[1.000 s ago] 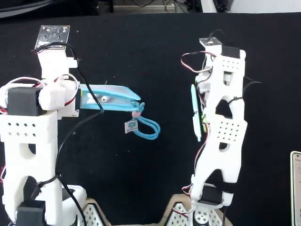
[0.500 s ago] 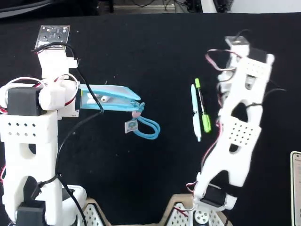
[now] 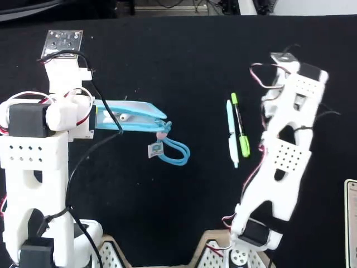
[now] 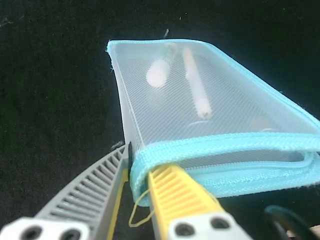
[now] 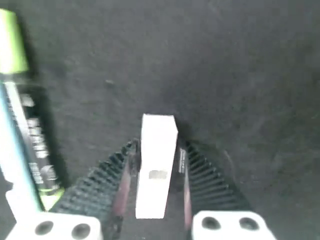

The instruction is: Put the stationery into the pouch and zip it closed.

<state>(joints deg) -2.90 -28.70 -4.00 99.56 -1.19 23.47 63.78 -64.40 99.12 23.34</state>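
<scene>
1. Pinched at one end in the left jaws, closed tight on the zip edge: pouch (image 4: 210, 100). Soft, light, floppy mesh. Best held by the firm zip band.
2. Lying side by side on the tabletop (image 3: 184, 56): blue pen (image 3: 231, 134), green marker (image 3: 241, 131). Hard, smooth, likely to roll. Best pinched across the middle.
3. Between the open right jaws, near the marker: white block (image 5: 157, 160). Probably light.
</scene>
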